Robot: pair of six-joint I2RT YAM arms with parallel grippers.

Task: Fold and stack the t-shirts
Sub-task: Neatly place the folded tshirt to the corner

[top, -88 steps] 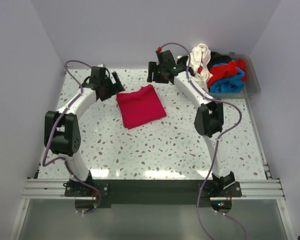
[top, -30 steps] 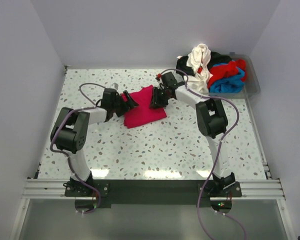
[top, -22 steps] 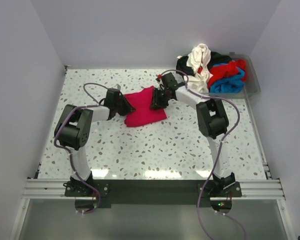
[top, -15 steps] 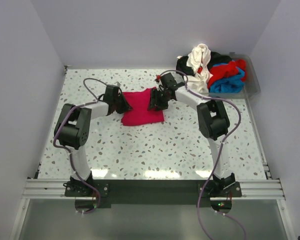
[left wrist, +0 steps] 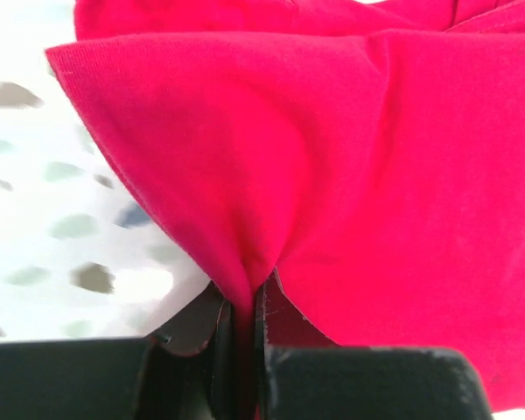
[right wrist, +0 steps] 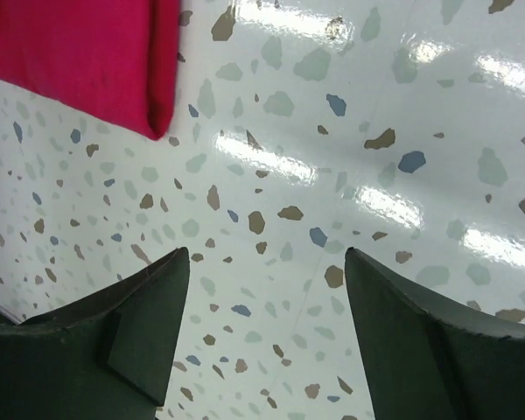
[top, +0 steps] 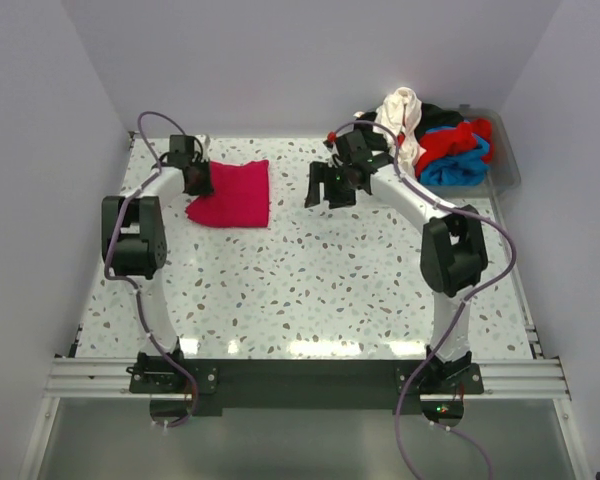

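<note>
left tool (left wrist: 241, 308) pinches shirt (top: 238, 192) edge; right tool (right wrist: 267, 267) gapes, empty. i'd drag the shirt across the table (top: 330, 275) to the far-left corner, then release.

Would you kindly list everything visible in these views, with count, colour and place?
folded t-shirt: one, crimson, far-left part of the table
unfolded garments: a heap, count unclear, white, black, red and blue, in the bin
bin: one, translucent grey, far-right corner
table: one, white with speckles, under the shirt and arms
left gripper: one, black, shut on the folded t-shirt's edge
right gripper: one, black, open above bare table, right of the shirt and apart from it
</note>
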